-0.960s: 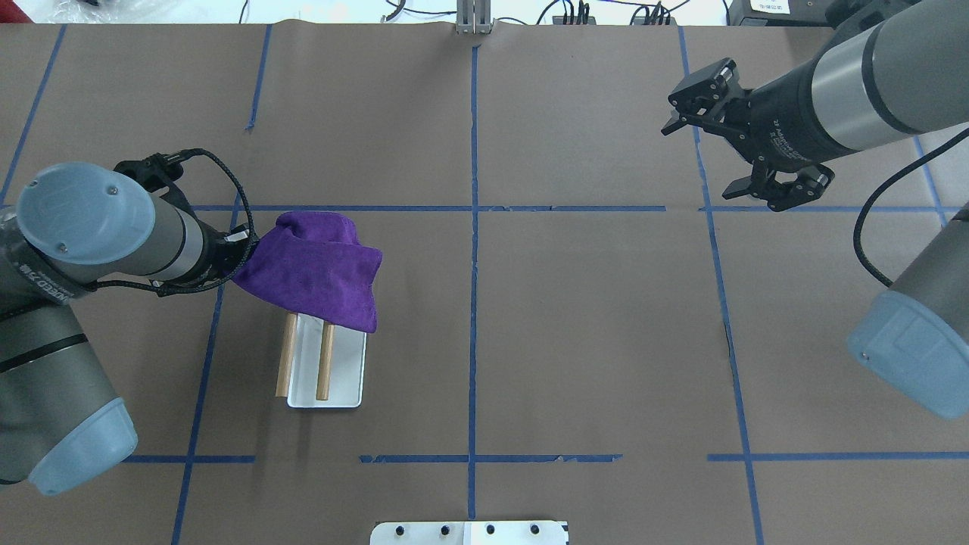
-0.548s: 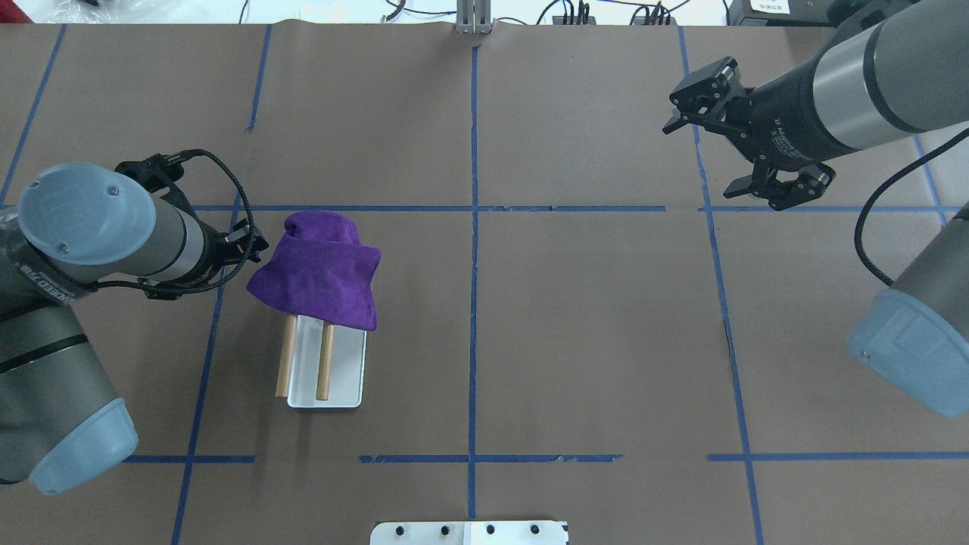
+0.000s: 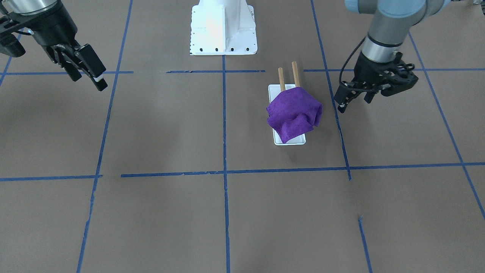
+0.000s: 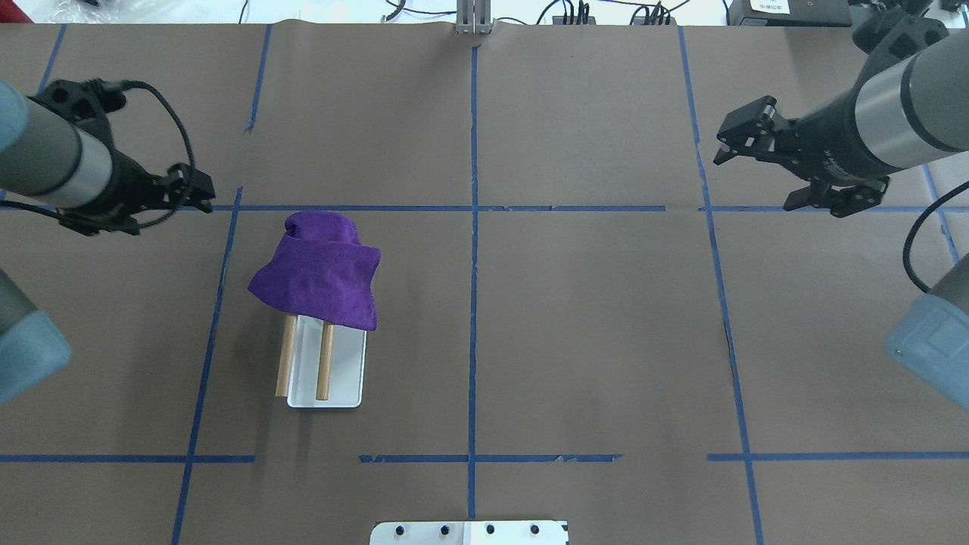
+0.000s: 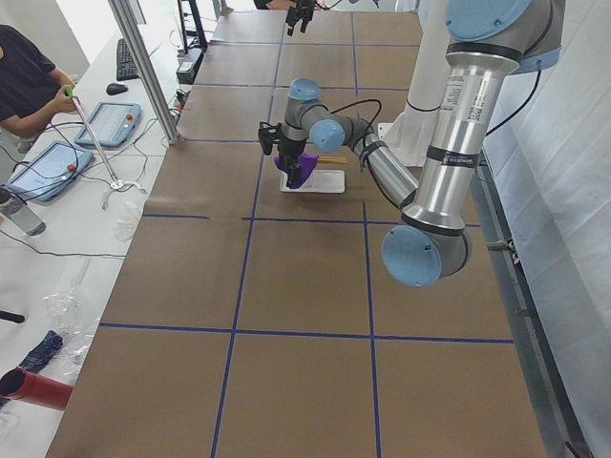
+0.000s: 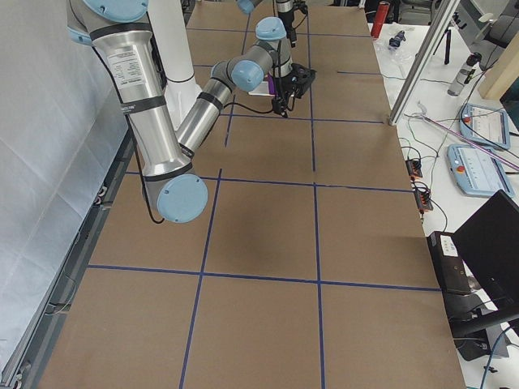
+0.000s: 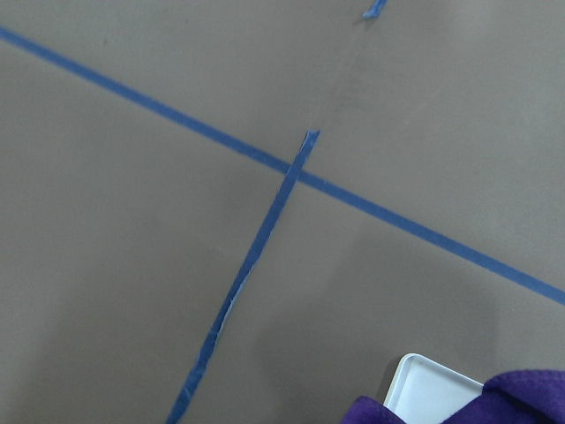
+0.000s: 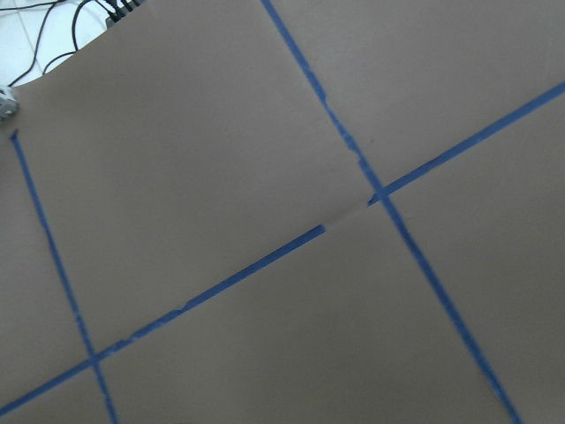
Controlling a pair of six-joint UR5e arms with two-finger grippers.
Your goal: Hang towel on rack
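Left gripper [image 4: 195, 191] — jaws are seen parted in the front-facing view [image 3: 354, 104], with nothing held between them. It is hung above the table [image 4: 590, 325], near the towel [image 4: 318, 276] on the robot's left side but clear of it; a blue tape line [image 4: 219, 303] is seen on the table between the two.

Right gripper [image 4: 753, 180] — jaws are likewise spread and nothing is gripped. It is held well apart from the towel, over the table's far right quarter [image 3: 88, 77].

The towel [image 3: 293, 112] is draped, bunched and folded on itself, over both rods of the rack [image 4: 344, 371]. Only the end of the rods farther from the robot is covered; the ends nearer the robot [image 3: 281, 77] are left bare. The upright is hidden by the cloth. A corner of the towel is hung down over the flat white base [image 3: 291, 142], whose far edge is left showing. In the left wrist view one corner of the base [image 7: 424, 389] is caught with purple cloth [image 7: 503, 402] lying over it.

The robot's white pedestal [image 3: 223, 26] is noted at the table's near edge, well apart from the rack. Beyond the table's far edge a seated person [image 5: 24, 81] is noted at a side bench.
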